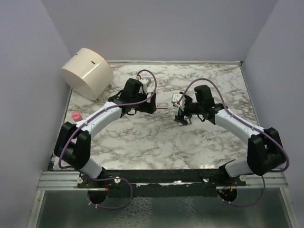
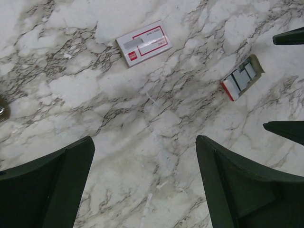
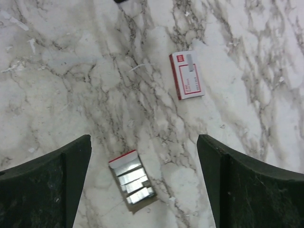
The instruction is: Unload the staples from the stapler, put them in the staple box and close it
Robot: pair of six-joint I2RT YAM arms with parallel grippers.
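No stapler shows plainly in any view. Strips of staples [image 3: 133, 183] lie in an open cardboard tray on the marble table [image 1: 156, 142]. My right gripper [image 3: 145, 140] hangs open just above them, jaws wide to either side, touching nothing. The same tray of staples [image 2: 242, 77] shows in the left wrist view between the right gripper's two dark fingertips [image 2: 287, 37]. The red and white box sleeve [image 3: 187, 75] lies flat a little way off, between the two grippers [image 1: 161, 105]. My left gripper [image 2: 145, 142] is open over bare marble, holding nothing.
A cream cylindrical container [image 1: 88, 72] lies on its side at the back left corner. A small pink object [image 1: 76, 116], too small to identify, sits at the table's left edge. A bit of metal [image 2: 2, 108] peeks in at the left wrist view's edge.
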